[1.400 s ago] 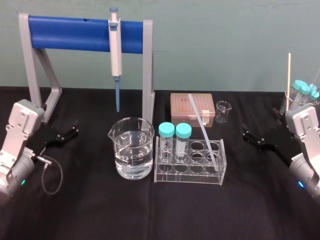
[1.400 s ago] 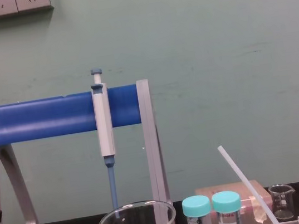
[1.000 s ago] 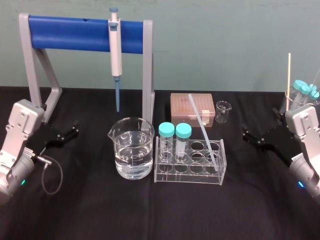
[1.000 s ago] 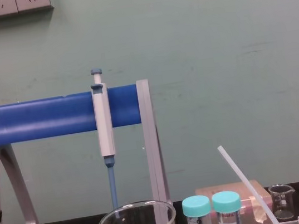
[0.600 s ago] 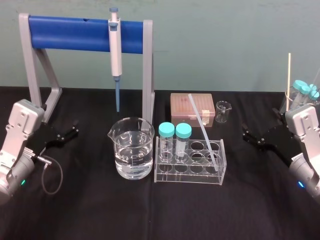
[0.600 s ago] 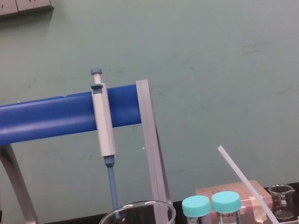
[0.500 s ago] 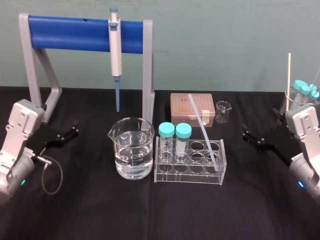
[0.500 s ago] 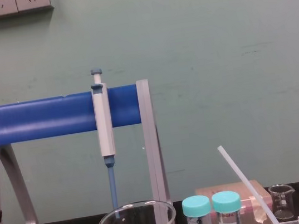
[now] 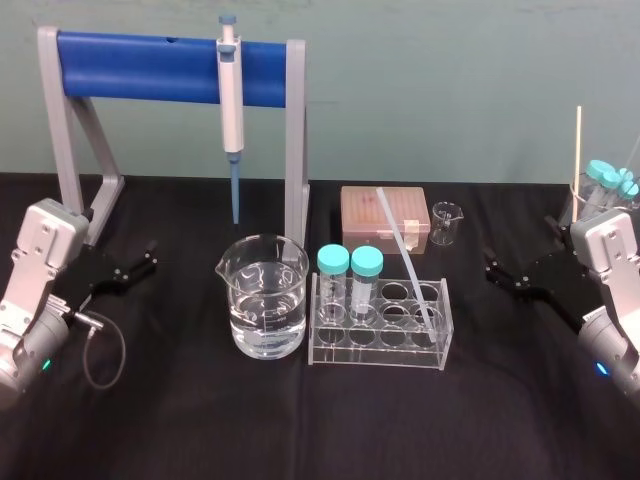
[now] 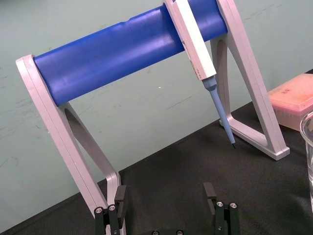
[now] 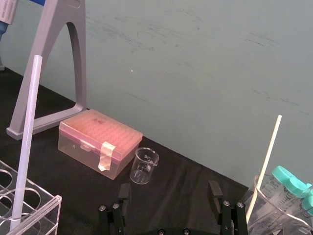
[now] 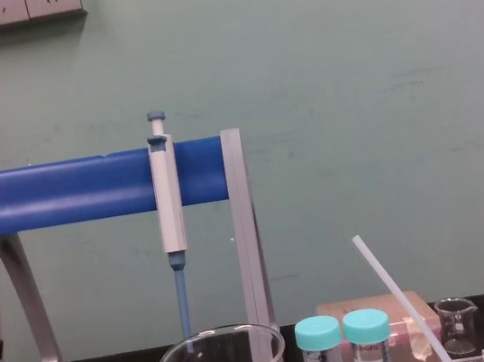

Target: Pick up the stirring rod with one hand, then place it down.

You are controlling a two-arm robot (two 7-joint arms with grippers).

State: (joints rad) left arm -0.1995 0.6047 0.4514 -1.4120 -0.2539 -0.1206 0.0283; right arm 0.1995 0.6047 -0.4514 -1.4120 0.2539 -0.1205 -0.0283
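Nothing moved | stirring rod (image 9: 405,255) in rack (image 9: 378,347) | left pincer (image 9: 150,258), right pincer (image 9: 490,266) spread

— How is the light?
— Bright and even. The wall (image 12: 373,79) beyond the left gripper (image 9: 148,257) and right gripper (image 9: 491,268) is lit flat.
— Shadows? Glare?
— Hardly a shadow on the black tablecloth (image 9: 300,430). Small glints on the beaker (image 9: 262,300) between the grippers; a pale sheen along the blue bar (image 10: 122,54) above the left one.

Translucent white stirring rod (image 9: 406,255); blue stand bar (image 9: 150,67); black table (image 9: 300,420)
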